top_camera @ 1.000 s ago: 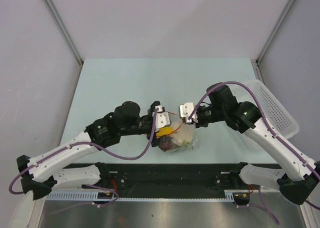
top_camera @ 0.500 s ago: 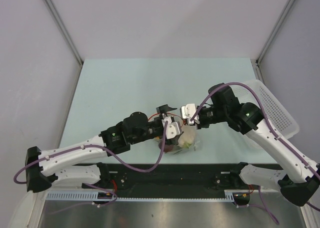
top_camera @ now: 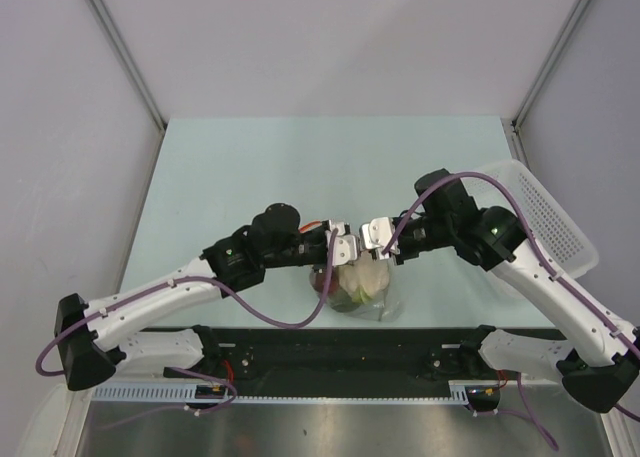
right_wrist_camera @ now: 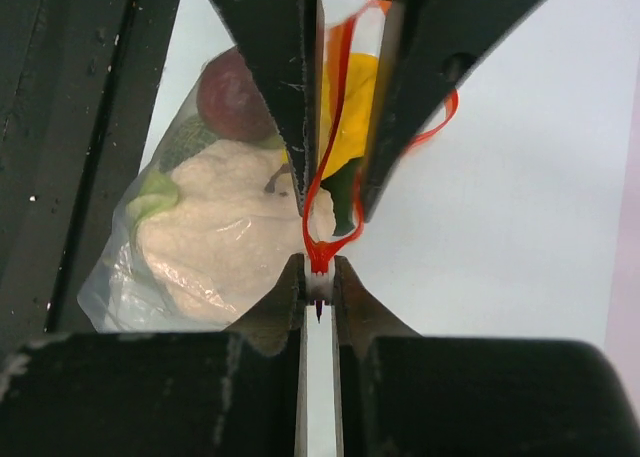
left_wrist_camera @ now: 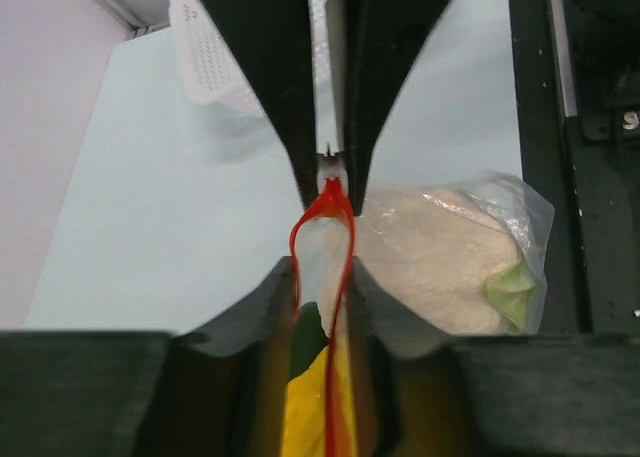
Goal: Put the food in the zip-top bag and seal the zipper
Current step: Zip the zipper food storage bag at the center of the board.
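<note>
The clear zip-top bag [top_camera: 368, 289] hangs between both grippers near the table's front edge. It holds the food: a pale cream piece [left_wrist_camera: 440, 257], a yellow one [left_wrist_camera: 305, 417], dark green [left_wrist_camera: 308, 342], lime green [left_wrist_camera: 512, 292] and dark red [right_wrist_camera: 228, 92]. The orange-red zipper [left_wrist_camera: 345, 237] gapes as a narrow loop. My right gripper [right_wrist_camera: 318, 282] is shut on the zipper's end. My left gripper [left_wrist_camera: 325, 287] faces it and has closed around the zipper further along. Each strip touches a pad, and the strips are still apart.
A white perforated basket [top_camera: 550, 212] stands at the table's right edge, behind the right arm. The black rail with the arm bases [top_camera: 330, 352] runs along the near edge, just below the bag.
My left gripper was wide open beside the bag. It has swung over the zipper and narrowed around it. The bag has dropped slightly toward the front; the right gripper keeps its hold.
</note>
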{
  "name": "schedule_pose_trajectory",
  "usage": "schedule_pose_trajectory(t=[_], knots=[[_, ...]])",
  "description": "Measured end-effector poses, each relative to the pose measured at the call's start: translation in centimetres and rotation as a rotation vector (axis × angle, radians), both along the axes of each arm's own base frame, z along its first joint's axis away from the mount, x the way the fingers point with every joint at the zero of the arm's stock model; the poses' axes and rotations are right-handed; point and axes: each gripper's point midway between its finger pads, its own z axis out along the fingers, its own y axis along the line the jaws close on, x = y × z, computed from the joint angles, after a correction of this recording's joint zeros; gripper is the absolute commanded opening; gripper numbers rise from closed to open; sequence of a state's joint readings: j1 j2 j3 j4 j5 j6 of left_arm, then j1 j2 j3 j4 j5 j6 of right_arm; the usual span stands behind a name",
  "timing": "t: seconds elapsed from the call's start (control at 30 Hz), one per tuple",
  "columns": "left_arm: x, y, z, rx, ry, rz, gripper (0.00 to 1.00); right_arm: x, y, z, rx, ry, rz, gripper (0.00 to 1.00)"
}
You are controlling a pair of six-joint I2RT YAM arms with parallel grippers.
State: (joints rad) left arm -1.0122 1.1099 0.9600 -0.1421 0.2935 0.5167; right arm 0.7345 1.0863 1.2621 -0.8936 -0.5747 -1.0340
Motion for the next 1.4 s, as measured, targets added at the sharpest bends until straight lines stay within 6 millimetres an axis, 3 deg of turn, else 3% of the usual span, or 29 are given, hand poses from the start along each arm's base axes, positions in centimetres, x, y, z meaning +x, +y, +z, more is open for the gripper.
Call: schedule_pose_trajectory(t=[0.07,0.1,0.13,0.17,0.23,0.3,0.43,0.57,0.73,1.13,1.4], knots=[[-0.5,0.0,-0.4,0.012,0.027,-0.021,0.00,0.0,0.0,-0.1,-0.005,-0.007,0.007,0.05],[-0.6,0.1,-0.5,0.016,0.039,-0.025,0.00,-0.1,0.0,-0.1,-0.006,-0.007,0.007,0.09],[-0.8,0.1,-0.6,0.020,0.052,-0.032,0.00,0.0,0.0,-0.1,-0.008,-0.009,0.003,0.16],[-0.8,0.1,-0.6,0.019,0.061,-0.031,0.00,0.0,0.0,-0.1,-0.008,-0.009,0.000,0.34],[-0.6,0.3,-0.6,0.011,0.089,-0.017,0.00,0.1,-0.1,-0.1,-0.005,0.008,-0.020,0.60],[0.3,1.1,-0.9,0.006,0.136,0.033,0.00,0.2,-0.2,0.3,0.017,0.037,-0.060,0.63],[1.6,2.7,-1.0,-0.033,0.189,0.114,0.00,1.1,-1.5,1.5,0.087,0.111,-0.183,0.63],[0.7,3.5,-0.7,-0.082,0.213,0.111,0.00,2.0,-2.6,1.8,0.168,0.205,-0.296,0.59],[0.1,3.3,-0.6,-0.116,0.259,0.100,0.00,2.0,-1.9,1.3,0.230,0.311,-0.330,0.51],[0.0,3.2,-0.3,-0.182,0.404,0.150,0.00,0.8,0.7,0.6,0.295,0.377,-0.254,0.49],[0.2,3.1,0.0,-0.215,0.461,0.171,0.00,0.8,1.6,1.0,0.318,0.368,-0.231,0.24]])
